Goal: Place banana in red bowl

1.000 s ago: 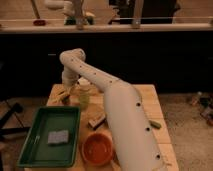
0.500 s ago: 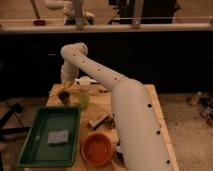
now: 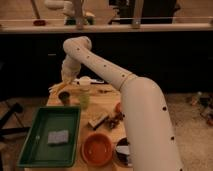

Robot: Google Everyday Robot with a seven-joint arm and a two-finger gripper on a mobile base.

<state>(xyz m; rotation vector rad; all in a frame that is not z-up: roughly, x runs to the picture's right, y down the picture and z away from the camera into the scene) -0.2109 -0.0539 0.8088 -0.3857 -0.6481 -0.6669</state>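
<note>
The pincer [image 3: 66, 82] is at the far left end of the bench [image 3: 102, 103], at the end of the long white arm [image 3: 127, 97] that reaches across from the near right. It is closed, and a pale yellow curved piece comes out from its tip, down and to the left: this is the banana [image 3: 60, 88]. I judge that the pincer grips it at one end, so that the fruit hangs free of the things around it, but whether the banana is fully lifted or touches the bench edge, I cannot tell.

The red bowl [image 3: 97, 149] stands at the near edge of the bench, well apart from the banana, and its inside is bare. It is placed just beside the green tray [image 3: 52, 120], which holds a grey sponge [image 3: 58, 136]. Between the banana and the bowl stand a small dark cup [image 3: 65, 97] and a pale green bottle [image 3: 84, 98]. The way to the bowl goes over or beside them, so I think the banana needs some height for this move.

Many things are hard to read. The thick part of the arm covers the right side of the bench. A dark bowl [image 3: 121, 148] next to the red bowl is half hidden behind the arm. Some brown and reddish things lie near the middle of the bench; what they are, I cannot say. The fingers themselves merge with the banana's colour, so the exact place of contact is not clear.
</note>
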